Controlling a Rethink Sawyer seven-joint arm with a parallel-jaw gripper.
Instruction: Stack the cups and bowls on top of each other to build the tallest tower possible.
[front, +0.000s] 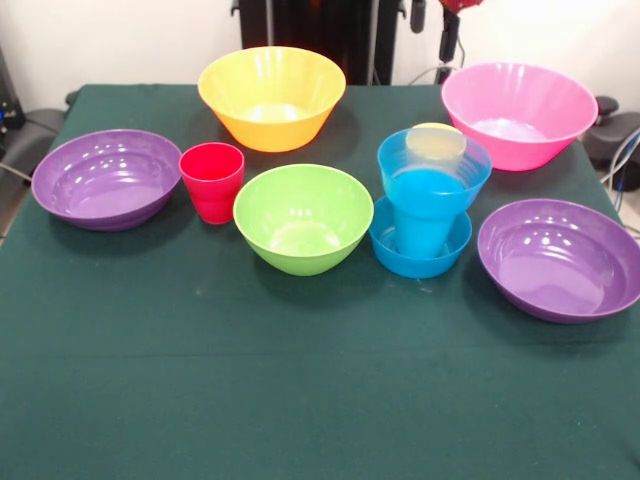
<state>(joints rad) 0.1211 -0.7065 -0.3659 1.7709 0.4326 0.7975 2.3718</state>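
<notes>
Evidently early in the build. Partly raised tower (428, 200) right of centre on the dark green cloth-covered table (300, 400), made up of four pieces: small glossy blue plastic bowl (420, 252) lowest, blue ridged plastic tumbler (422, 220) upright inside it, second small blue plastic bowl (435, 162) seated on the tumbler's mouth, yellow-orange plastic tumbler (438, 142) resting within that upper bowl. Cannot tell whether this last cup sits mouth up or mouth down.

Six pieces loose on the cloth:
- Red ridged plastic tumbler (212, 180), upright, between the left wide shallow purple plastic bowl (105, 178) and the lime green plastic bowl (303, 215), just beside both.
- Right wide shallow purple plastic bowl (560, 258), near the tower's base.
- Large orange-yellow plastic bowl (272, 97) and large pink plastic bowl (518, 113) at the far side, well apart from each other.

Gripper (451, 35): drawn back, only a dark and red part showing at the top edge; cannot tell how far open, nor whether anything is held.

Judged next: fetching another loose piece and setting it atop the stack. Calls for a level, centred placing, since the upper bowl overhangs a much narrower cup and appears liable to tip under an off-centre load. Wide bowls likely best lowered gently onto the yellow-orange cup.
</notes>
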